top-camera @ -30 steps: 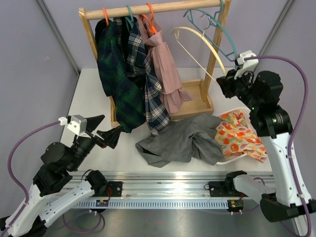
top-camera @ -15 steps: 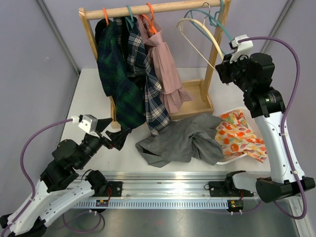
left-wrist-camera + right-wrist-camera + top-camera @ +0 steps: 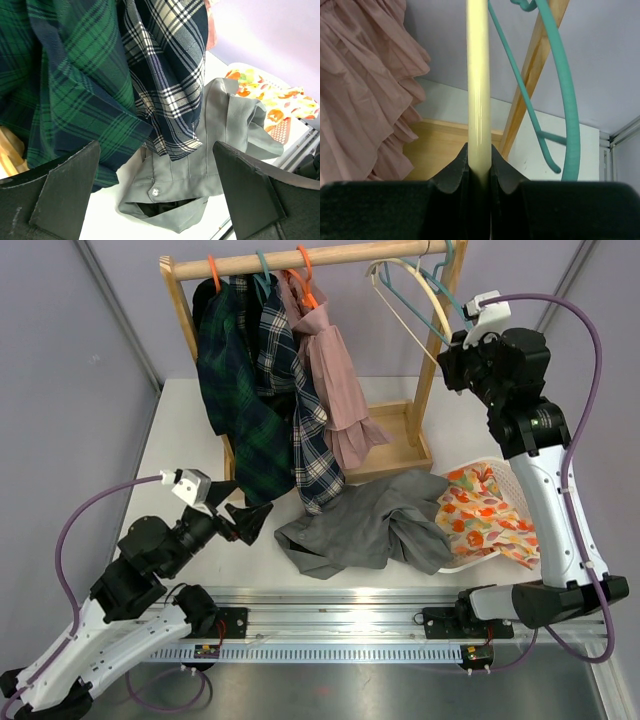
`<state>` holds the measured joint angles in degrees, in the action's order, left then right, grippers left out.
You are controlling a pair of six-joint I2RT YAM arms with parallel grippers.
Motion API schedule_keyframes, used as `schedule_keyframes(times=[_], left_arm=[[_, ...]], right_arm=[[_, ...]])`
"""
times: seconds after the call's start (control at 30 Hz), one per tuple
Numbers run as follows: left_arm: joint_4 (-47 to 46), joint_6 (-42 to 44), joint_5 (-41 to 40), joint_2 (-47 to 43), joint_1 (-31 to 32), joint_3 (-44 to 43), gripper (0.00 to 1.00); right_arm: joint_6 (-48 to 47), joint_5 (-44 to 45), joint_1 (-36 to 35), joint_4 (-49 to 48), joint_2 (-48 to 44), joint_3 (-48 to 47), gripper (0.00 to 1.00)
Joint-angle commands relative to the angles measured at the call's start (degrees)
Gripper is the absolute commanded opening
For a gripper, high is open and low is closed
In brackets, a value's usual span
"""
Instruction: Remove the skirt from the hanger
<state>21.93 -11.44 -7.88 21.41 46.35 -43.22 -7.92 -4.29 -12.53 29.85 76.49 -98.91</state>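
Room: counter [image 3: 180, 430] strip at 9 o'clock of rack [image 3: 238, 262].
Left claw [image 3: 243, 512]: wide, well above table.
Right claw [image 3: 480, 165]: raised, clamping hanger [image 3: 479, 75].

The white table [image 3: 180, 430] carries a wooden rack [image 3: 400, 448] at 12 o'clock, a crumpled grey garment [image 3: 370, 525] at 5 o'clock and, just beside it, a white basket [image 3: 487, 461] at 4 o'clock.

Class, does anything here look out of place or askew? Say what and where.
A grey garment lies crumpled on the table, not hung. The bare cream hanger pinched in the right gripper is tilted.
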Motion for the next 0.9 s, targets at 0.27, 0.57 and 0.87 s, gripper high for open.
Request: schedule_keyframes(times=[0.27, 0.57, 0.87], left_arm=[[-7.2, 0.4, 7.5, 3.4, 0.0, 2.3, 0.99], [-13.0, 0.9, 16.1, 13.3, 0.0, 3.2, 0.99], [-17.0, -0.6, 17.4, 23.4, 2.9, 2.7, 0.99]], right_arm=[[1.1, -1.2, 2.1, 4.3, 6.4, -10.7, 0.0], [-4.4, -4.8, 2.2, 5.7, -0.5, -6.6, 0.73], [-18.3, -10.3, 2.9, 13.8, -15.3, 6.4, 0.99]])
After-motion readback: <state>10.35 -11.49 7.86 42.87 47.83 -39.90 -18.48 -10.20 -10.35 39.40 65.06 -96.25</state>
